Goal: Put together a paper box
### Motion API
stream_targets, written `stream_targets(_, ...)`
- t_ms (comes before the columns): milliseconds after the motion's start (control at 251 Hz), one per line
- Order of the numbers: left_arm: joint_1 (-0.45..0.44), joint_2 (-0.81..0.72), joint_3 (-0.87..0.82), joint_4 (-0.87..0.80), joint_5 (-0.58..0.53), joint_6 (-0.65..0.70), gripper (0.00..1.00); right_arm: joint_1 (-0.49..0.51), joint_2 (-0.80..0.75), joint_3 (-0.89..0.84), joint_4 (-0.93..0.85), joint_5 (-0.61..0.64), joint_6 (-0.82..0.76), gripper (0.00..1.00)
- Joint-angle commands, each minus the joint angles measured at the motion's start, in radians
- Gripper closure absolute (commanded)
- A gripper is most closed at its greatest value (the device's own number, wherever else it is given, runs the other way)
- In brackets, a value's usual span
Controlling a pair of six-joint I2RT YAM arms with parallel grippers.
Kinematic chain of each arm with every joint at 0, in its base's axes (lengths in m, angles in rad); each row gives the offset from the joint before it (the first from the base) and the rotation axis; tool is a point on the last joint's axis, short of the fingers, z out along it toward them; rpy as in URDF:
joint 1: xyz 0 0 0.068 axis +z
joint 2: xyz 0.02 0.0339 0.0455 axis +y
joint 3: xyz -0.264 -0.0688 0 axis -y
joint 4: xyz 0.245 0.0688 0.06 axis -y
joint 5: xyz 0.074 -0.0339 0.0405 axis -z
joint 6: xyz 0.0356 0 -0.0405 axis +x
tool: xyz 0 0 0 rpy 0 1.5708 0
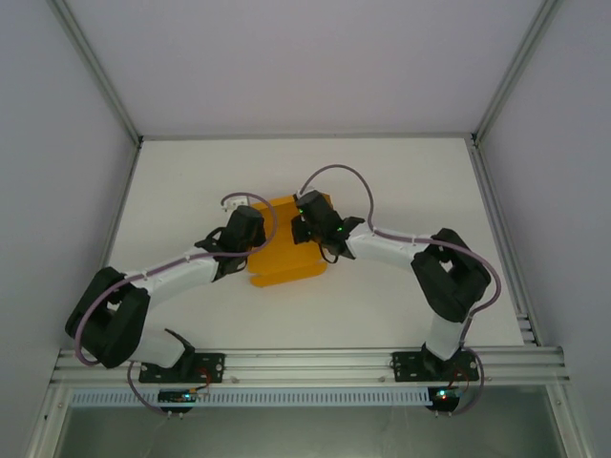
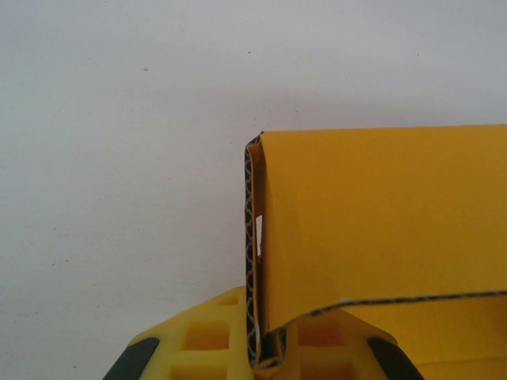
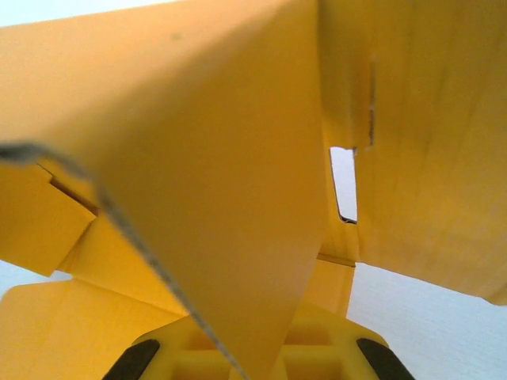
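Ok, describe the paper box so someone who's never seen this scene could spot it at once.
On the white table, near its middle, the left gripper and the right gripper are both at one thing. That is the paper box, a partly folded card sheet with raised flaps, orange-yellow against white table and black grippers.

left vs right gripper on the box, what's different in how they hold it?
The left gripper sits at the paper box's left edge, the right gripper over its middle. The left gripper pinches a folded double-layer wall seen edge-on; the right gripper has one broad flap rising between its fingers. Shared: both look shut on the card.
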Motion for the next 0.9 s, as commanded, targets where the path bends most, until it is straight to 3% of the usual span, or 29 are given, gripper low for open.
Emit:
stream_targets(0, -0.005, 0.007, 0.041, 0.02, 0.029, -0.027, 1.0, 0.017, 0.024, 0.039, -0.03, 0.075, -0.012, 0.93)
stream_targets(231, -0.005, 0.002, 0.04, 0.006, 0.029, -0.016, 1.0, 0.009, -0.023, 0.025, -0.082, 0.051, -0.019, 0.8)
stream_targets(291, -0.004, -0.002, 0.04, 0.0, 0.029, -0.009, 1.0, 0.003, -0.062, 0.005, -0.098, 0.043, -0.038, 0.73)
stream_targets(399, -0.002, -0.013, 0.034, -0.005, 0.036, 0.012, 1.0, -0.008, -0.165, -0.037, -0.149, 0.027, -0.071, 0.41)
stream_targets(643, 0.003, -0.025, 0.03, -0.008, 0.096, 0.039, 1.0, -0.036, -0.47, -0.19, -0.173, -0.053, -0.196, 0.01)
stream_targets(754, 0.007, -0.03, 0.029, -0.008, 0.121, 0.049, 1.0, -0.089, -0.591, -0.272, -0.176, -0.025, -0.236, 0.01)
stream_targets(894, 0.009, -0.043, 0.024, -0.01, 0.136, 0.081, 1.0, -0.281, -0.655, -0.292, -0.236, -0.103, -0.215, 0.01)
